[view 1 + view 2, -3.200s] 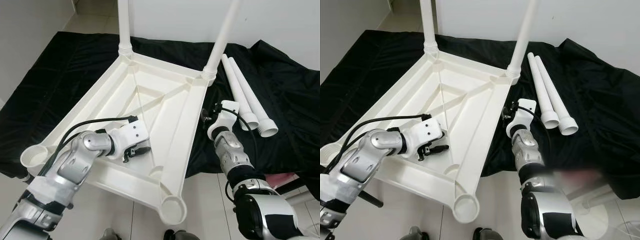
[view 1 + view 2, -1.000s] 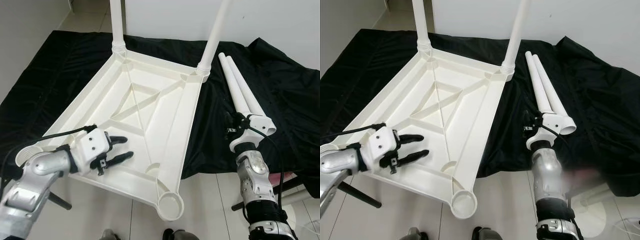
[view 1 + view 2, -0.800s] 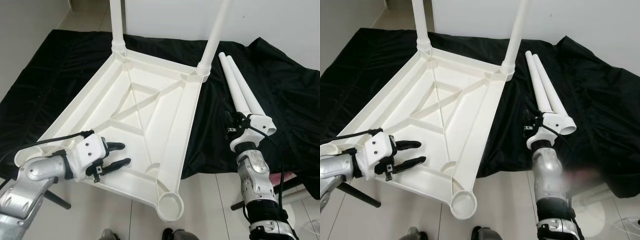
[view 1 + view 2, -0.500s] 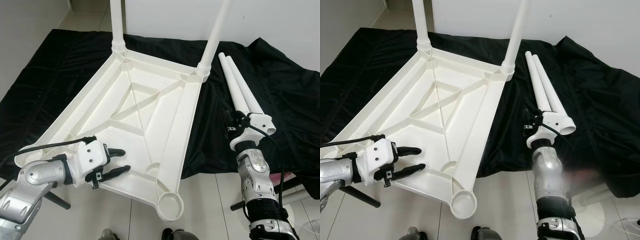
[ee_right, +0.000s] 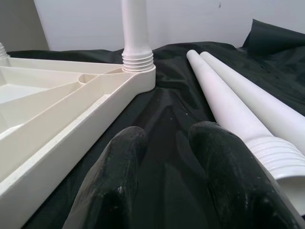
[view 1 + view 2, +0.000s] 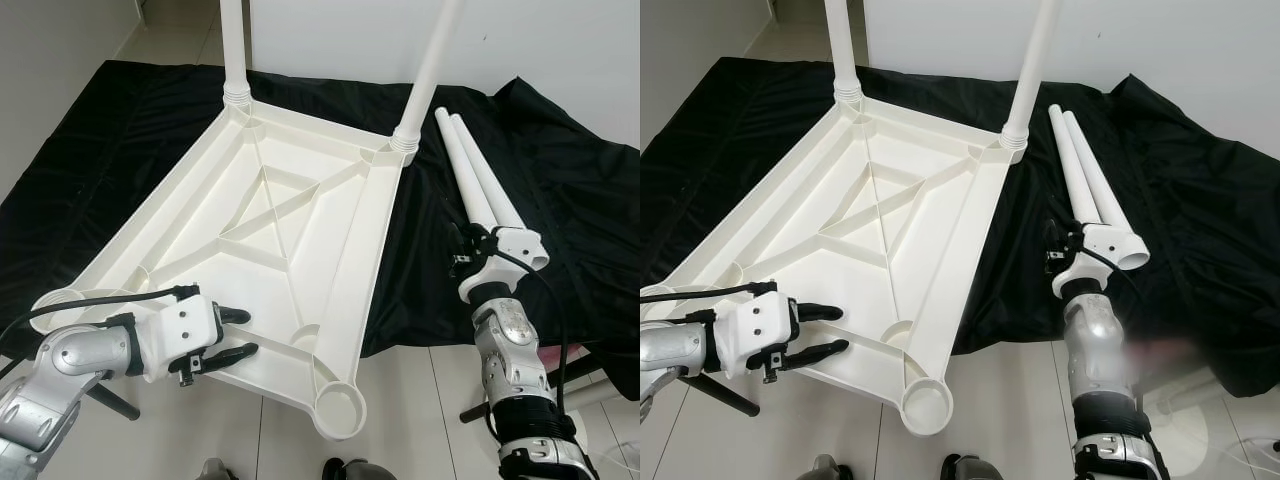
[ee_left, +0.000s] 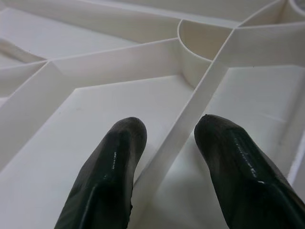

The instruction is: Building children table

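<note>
A: Item one, nearest the robot?

B: Two empty round leg sockets (image 6: 339, 411) at the near corners of the upturned white tabletop (image 6: 290, 225). Both unfilled; by my reading, half the legs remain to be fitted.

A: End effectors?

B: Left end effector (image 6: 222, 336): at the tabletop's near edge, fingers parted, straddling a raised rib (image 7: 190, 119) without gripping it. Right end effector (image 6: 1060, 258): off the tabletop's right side, fingers apart and holding nothing, just short of the loose legs' threaded ends.

A: Loose parts?

B: Two white legs (image 6: 478, 190), lying side by side on the black cloth (image 6: 560, 190) to the right of the tabletop, touching each other.

A: Farthest?

B: Two fitted legs (image 6: 235, 50) standing upright in the tabletop's far corner sockets. Status: two in, two to go, then presumably turning the table upright.
</note>
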{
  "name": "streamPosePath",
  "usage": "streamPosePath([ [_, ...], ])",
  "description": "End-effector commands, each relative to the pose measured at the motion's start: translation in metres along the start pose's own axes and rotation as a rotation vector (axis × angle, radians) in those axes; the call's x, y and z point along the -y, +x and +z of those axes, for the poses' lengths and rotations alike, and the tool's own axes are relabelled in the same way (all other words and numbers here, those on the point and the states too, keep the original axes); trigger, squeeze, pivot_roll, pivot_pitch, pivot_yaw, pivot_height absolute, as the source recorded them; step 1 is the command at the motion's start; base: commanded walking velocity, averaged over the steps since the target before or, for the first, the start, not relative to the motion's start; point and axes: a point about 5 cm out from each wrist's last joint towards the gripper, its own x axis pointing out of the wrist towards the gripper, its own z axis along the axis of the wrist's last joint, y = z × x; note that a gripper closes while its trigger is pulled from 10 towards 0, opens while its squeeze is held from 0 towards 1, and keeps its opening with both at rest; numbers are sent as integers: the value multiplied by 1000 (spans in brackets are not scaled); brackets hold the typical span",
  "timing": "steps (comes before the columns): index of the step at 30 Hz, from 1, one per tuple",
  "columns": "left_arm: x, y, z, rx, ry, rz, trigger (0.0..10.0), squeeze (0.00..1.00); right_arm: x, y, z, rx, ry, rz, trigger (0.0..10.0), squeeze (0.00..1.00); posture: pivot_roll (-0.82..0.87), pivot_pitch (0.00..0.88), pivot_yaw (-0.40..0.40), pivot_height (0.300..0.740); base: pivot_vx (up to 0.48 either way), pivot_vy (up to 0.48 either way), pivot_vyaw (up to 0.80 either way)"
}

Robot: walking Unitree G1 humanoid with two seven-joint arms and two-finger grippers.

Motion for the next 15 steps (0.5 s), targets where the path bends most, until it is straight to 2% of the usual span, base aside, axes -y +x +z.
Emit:
streamPosePath([
  [1,7,5,-8,-42,8,-91,10000,0,1,0,-2,-13,-5,0,10000,0,46,98,-84,740,0,0,0],
  [4,2,13,-14,-94,22,-66,10000,0,0,1,-2,-11,-3,2,10000,0,44,97,-82,740,0,0,0],
  [5,-2,17,-17,-129,50,-52,10000,0,-1,1,-1,-10,-4,1,10000,0,36,93,-76,740,0,0,0],
  [10,-10,22,-21,-172,64,-18,10000,0,0,1,-1,-7,-3,-4,10000,0,34,90,-72,740,0,0,0],
  [11,-15,24,-23,-192,62,15,10000,0,0,1,-1,-6,-4,-7,10000,0,32,90,-70,740,0,0,0],
  [13,-34,28,-27,-226,1,116,10000,0,0,1,-2,-5,-3,-11,10000,0,28,87,-66,740,0,0,0],
  [14,-34,28,-27,-226,1,116,10000,0,0,1,-2,-5,-3,-11,10000,0,28,87,-66,740,0,0,0],
  [15,-41,29,-27,-231,-28,148,10000,0,-1,0,-2,-5,-3,-12,10000,0,28,87,-66,740,0,0,0],
])
